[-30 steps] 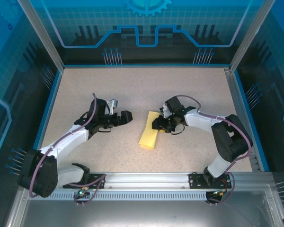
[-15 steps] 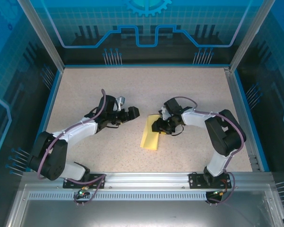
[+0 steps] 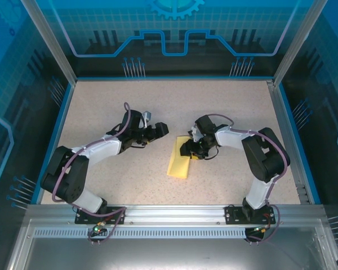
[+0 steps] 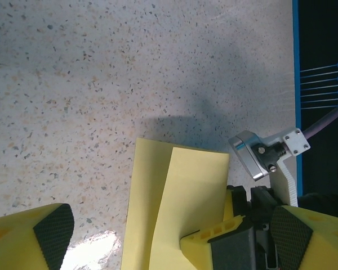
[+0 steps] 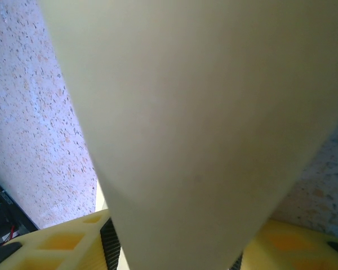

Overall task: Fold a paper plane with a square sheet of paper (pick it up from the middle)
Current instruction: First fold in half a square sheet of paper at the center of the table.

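The folded yellow sheet of paper (image 3: 178, 163) lies on the speckled worktop (image 3: 225, 107) just below mid-frame. The right pincer (image 3: 189, 149) sits at its upper right edge; whether it is pinching the paper I cannot tell. Further up and left, the left pincer (image 3: 159, 130) hovers spread wide, near the sheet.

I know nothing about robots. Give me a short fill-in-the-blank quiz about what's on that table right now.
1. The folded sheet of paper on the speckled beige table is pale ___.
2. The paper lies closer to the right gripper than to the ___ one.
3. The left gripper hovers apart from the paper, with its jaws wide ___.

Missing words: yellow; left; open.
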Motion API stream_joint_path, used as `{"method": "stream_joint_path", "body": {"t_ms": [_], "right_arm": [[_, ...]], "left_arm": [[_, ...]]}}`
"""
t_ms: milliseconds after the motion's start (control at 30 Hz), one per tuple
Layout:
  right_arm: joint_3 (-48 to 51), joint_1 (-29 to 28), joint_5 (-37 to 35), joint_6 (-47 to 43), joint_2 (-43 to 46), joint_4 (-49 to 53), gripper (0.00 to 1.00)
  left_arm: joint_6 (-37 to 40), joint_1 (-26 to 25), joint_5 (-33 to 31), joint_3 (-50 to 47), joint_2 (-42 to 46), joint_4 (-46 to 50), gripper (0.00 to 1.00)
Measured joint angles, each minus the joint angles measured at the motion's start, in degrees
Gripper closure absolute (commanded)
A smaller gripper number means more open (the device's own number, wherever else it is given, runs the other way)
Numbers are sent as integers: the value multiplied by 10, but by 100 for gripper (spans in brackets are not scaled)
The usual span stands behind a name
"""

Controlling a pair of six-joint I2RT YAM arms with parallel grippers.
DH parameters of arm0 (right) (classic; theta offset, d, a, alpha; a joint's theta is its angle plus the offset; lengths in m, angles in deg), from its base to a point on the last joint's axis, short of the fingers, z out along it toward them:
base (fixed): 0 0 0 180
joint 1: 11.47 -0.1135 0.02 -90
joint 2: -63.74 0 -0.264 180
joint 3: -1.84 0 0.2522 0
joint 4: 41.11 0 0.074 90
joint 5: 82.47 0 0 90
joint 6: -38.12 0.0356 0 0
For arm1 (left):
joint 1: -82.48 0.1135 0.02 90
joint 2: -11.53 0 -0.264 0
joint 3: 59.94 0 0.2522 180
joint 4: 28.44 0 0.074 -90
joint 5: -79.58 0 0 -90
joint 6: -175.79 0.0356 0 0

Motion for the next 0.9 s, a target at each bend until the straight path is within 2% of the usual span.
{"method": "stream_joint_path", "body": {"t_ms": [433, 733, 900], "right_arm": [[2, 0, -5, 3, 0, -2, 47], [10, 0, -2, 16, 3, -17, 48], [10, 0, -2, 16, 3, -16, 45]], "left_arm": [[21, -27, -3, -1, 5, 37, 14], [32, -52, -3, -12, 8, 38, 21], [34, -66, -3, -12, 4, 38, 26]]}}
